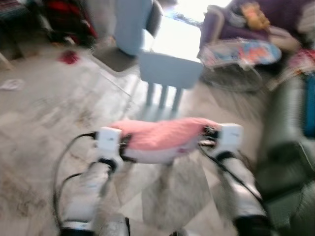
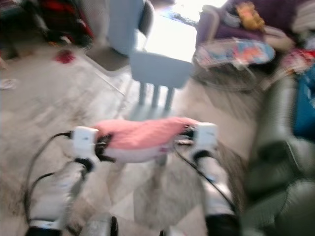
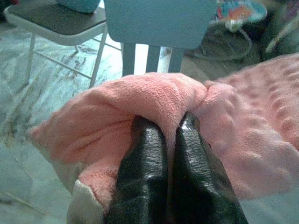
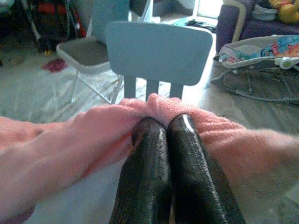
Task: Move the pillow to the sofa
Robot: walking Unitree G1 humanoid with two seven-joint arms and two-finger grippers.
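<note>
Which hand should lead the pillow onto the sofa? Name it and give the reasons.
Right. Both hands are shut on the pink pillow, the left hand at one end and the right hand at the other. The dark sofa lies on the robot's right, nearest the right hand.

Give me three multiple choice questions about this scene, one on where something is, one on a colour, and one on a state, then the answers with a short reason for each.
1. Where is the pillow?
A. Lying on the floor
B. Held up between both grippers
C. On the small chair

2. What colour is the small chair ahead?
A. Light blue
B. Yellow
C. Black

3. How are the left gripper's fingers?
A. Spread wide
B. Hanging idle
C. Pinched on the pillow's fabric

Answers:
1 B: the left gripper and right gripper each grip one end, above the floor.
2 A: its backrest and slats look light blue.
3 C: the left wrist view shows pink fabric bunched between its closed fingers.
</note>
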